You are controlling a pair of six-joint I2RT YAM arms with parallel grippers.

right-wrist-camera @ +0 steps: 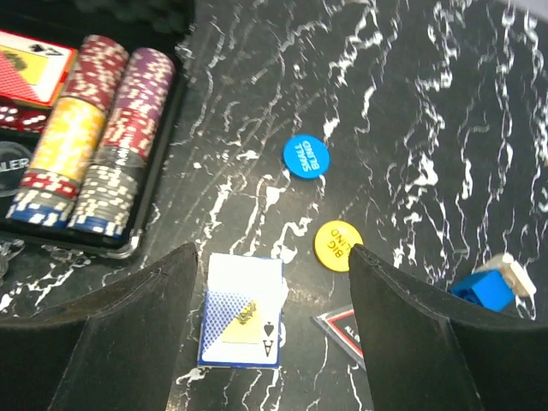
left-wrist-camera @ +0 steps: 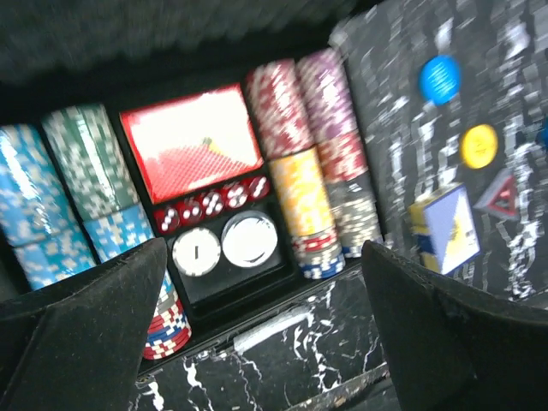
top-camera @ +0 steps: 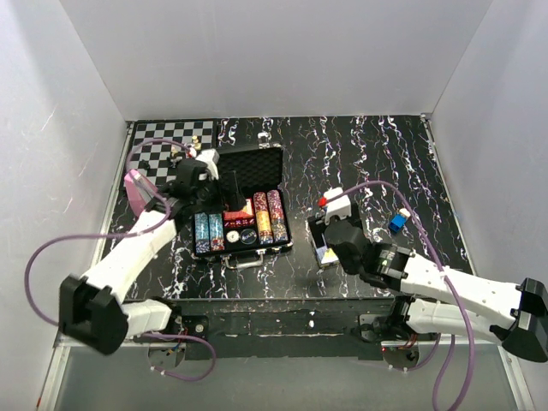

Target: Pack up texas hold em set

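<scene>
Right wrist shows your right hand (right-wrist-camera: 272, 257) spread wide and empty over the blue deck (right-wrist-camera: 242, 311), flat on the bench (right-wrist-camera: 428, 103) beside the case (right-wrist-camera: 174, 94); probably light, stiff and slick, so pinch its long edges.

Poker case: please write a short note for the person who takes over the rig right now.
Left gripper: open, empty, above the open case.
Right gripper: open, empty, above the blue deck on the table, right of the case.
Done: chip rows, red deck, dice, one white and one black button lie in the case.
Left: blue deck, blue button, yellow button, red triangular marker on the table; pack them, then close the lid.
</scene>
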